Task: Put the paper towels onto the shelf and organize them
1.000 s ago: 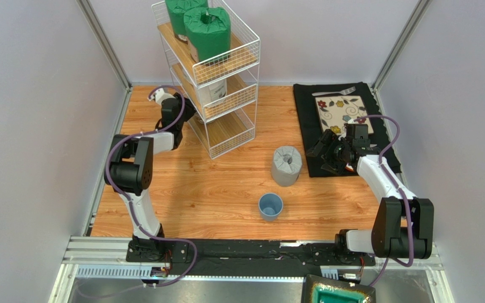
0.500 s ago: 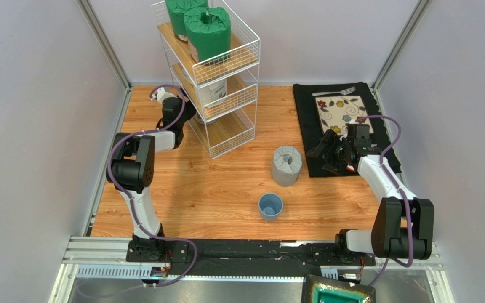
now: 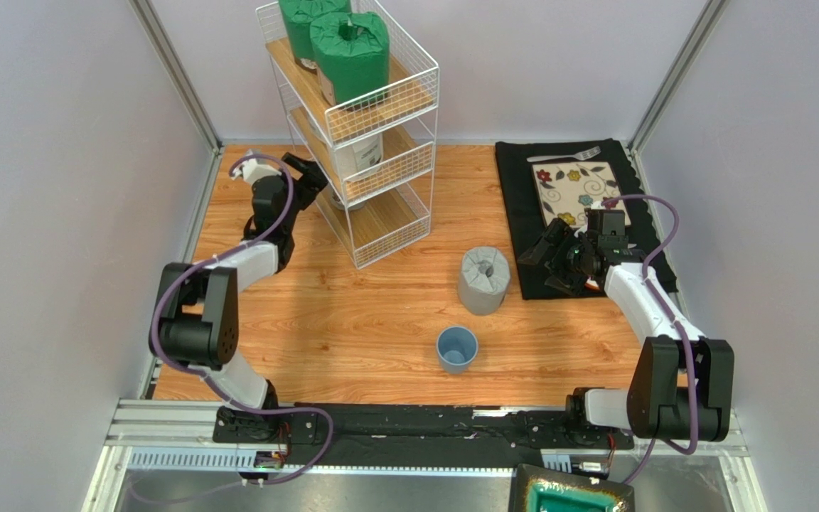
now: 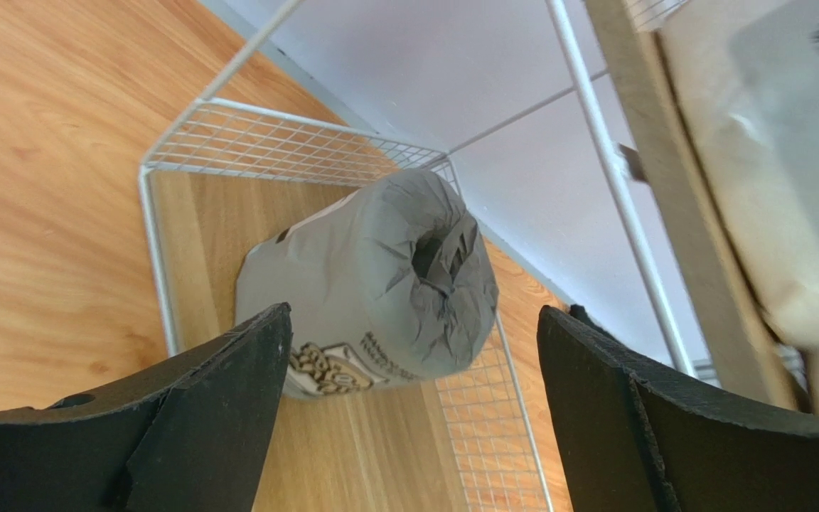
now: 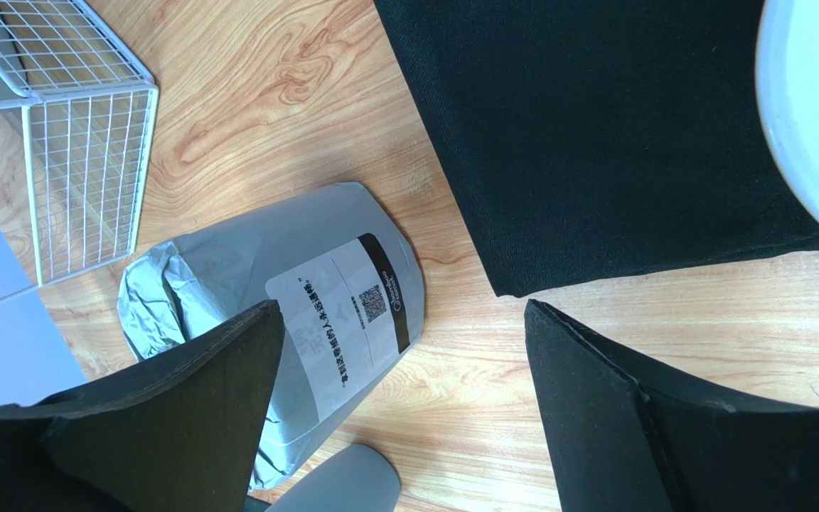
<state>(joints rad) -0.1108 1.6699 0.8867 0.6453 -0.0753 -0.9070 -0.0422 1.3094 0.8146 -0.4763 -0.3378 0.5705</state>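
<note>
**One grey roll on the shelf, one waiting on the counter**

Top external: Two green rolls [image 3: 351,56] stand on the top tier of the shelf [image 3: 421,75], with a white roll [image 3: 360,152] on the middle tier. The left gripper [image 3: 302,176] sits low at the shelf's 9 o'clock. The loose grey roll [image 3: 484,280] stands on the counter [image 3: 382,320] at the shelf's 5 o'clock, with the blue cup [image 3: 457,348] near its 7 o'clock. The right gripper [image 3: 553,256] hovers at that roll's 3 o'clock, over the black mat [image 3: 531,171].

Left wrist: The left fingers [image 4: 211,416] are wide apart and empty. The shelved grey roll [image 4: 382,283] rests on the bottom plank, touching neither finger. The arm should back straight out so no finger hooks the wire.

Right wrist: The right fingers [image 5: 168,427] are also spread and empty. The loose grey roll sits off centre, toward the 8 o'clock finger. It is best to centre it first, grip the fat body rather than the gathered top, squeeze gently and lift clear of the cup. Its likely place is beside its grey mate.
</note>
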